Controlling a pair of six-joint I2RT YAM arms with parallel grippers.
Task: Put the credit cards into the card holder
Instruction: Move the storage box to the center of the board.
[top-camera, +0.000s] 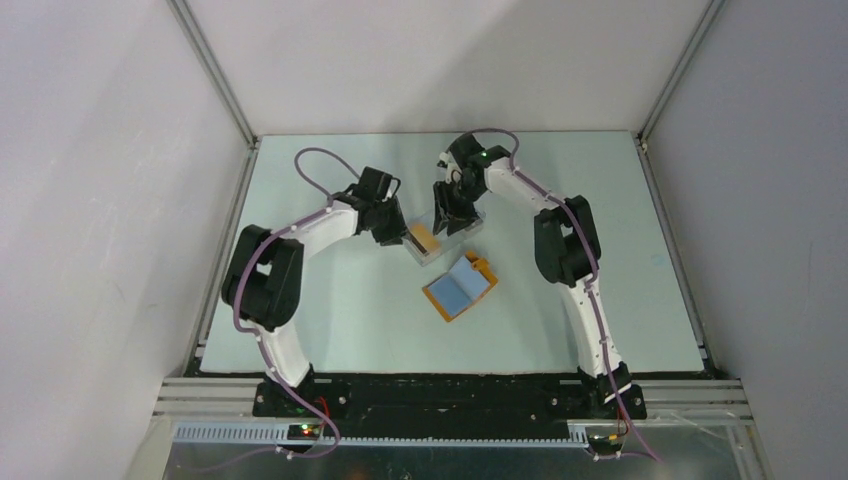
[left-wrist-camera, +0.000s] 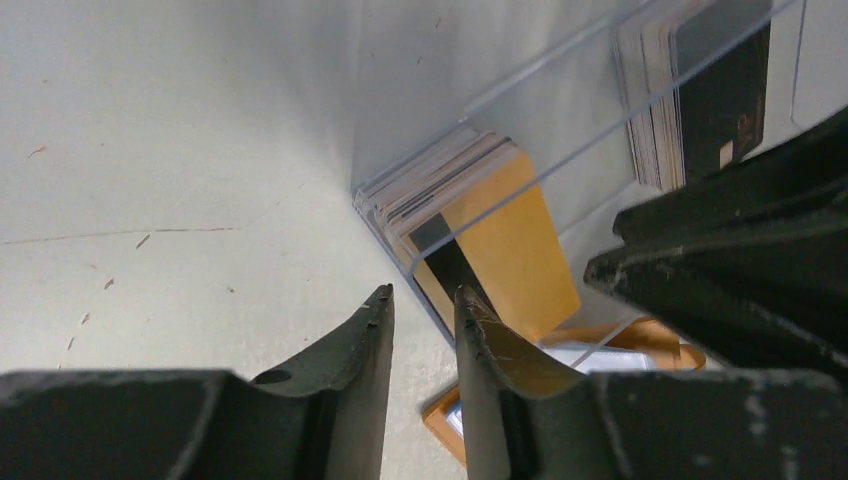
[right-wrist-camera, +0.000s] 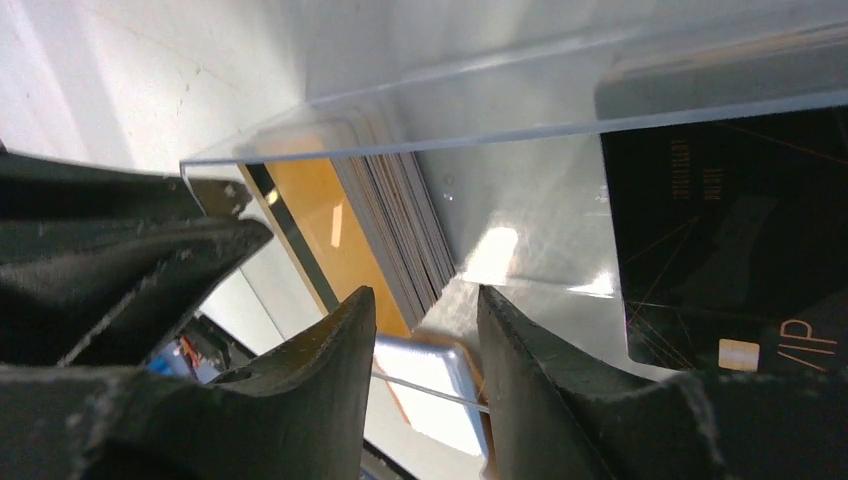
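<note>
- The left gripper (left-wrist-camera: 422, 305) hangs low over the table (top-camera: 330, 320) at the left end of the clear box (left-wrist-camera: 560, 130). Its jaws stand narrowly apart with nothing between them.
- Just right of that claw and a little farther away, the orange stack of credit cards (left-wrist-camera: 510, 240) stands on edge inside the box, behind its clear wall. The claw is beside the stack, not on it.
- The risk here is that the finger meets the clear wall instead of a card and pushes the loose box aside. The cards are also packed tight, so a pinch could lift several at once.
- The card holder (top-camera: 440, 300) lies open on the table, near side of the box and apart from both claws. Its light blue inside shows.
- The right gripper (right-wrist-camera: 425, 295) is over the box's right part, jaws moderately apart and holding no card. A clear edge crosses the gap; I cannot tell whether it sits between the fingers or below them.
- The black stack (right-wrist-camera: 740, 230) stands right of that claw.
- The two claws are close together, so a reach by either one may knock the other.
</note>
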